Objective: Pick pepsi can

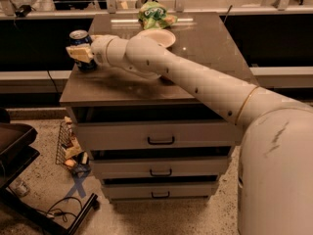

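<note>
One dark blue, silver-topped pepsi can [78, 37], one round white bowl [159, 36]. The can touches the single pincer [80, 54]; whether it is pinched, I cannot tell.

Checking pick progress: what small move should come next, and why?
Probably finish closing the fingers on the can: the gripper sits at the middle of the upright pepsi can, near the left edge of the cabinet top, where a sideways move might knock it off.

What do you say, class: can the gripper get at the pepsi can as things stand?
Probably yes: the gripper is right at the pepsi can near the cabinet top's edge, nothing between them; the bowl sits well aside.
</note>
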`<control>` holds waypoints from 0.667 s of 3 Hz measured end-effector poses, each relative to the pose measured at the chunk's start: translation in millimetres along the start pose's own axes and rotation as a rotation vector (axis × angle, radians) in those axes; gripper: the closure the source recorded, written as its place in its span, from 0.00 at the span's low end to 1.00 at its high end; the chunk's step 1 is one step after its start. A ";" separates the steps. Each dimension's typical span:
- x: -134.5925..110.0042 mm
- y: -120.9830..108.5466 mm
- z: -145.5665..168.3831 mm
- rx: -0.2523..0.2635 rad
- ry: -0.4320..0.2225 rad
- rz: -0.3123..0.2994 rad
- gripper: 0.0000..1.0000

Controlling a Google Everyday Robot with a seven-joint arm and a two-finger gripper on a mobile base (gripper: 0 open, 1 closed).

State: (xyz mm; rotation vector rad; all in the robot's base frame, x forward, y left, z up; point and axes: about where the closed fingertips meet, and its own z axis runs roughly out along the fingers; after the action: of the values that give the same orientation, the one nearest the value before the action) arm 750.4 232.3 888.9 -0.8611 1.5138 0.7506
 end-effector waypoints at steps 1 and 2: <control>0.1 2.2 1.7 -0.004 0.000 0.000 0.72; -6.0 5.7 2.0 -0.012 -0.007 -0.004 1.00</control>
State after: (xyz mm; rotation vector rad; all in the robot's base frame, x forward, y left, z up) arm 746.8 237.6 894.5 -0.8691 1.5021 0.7592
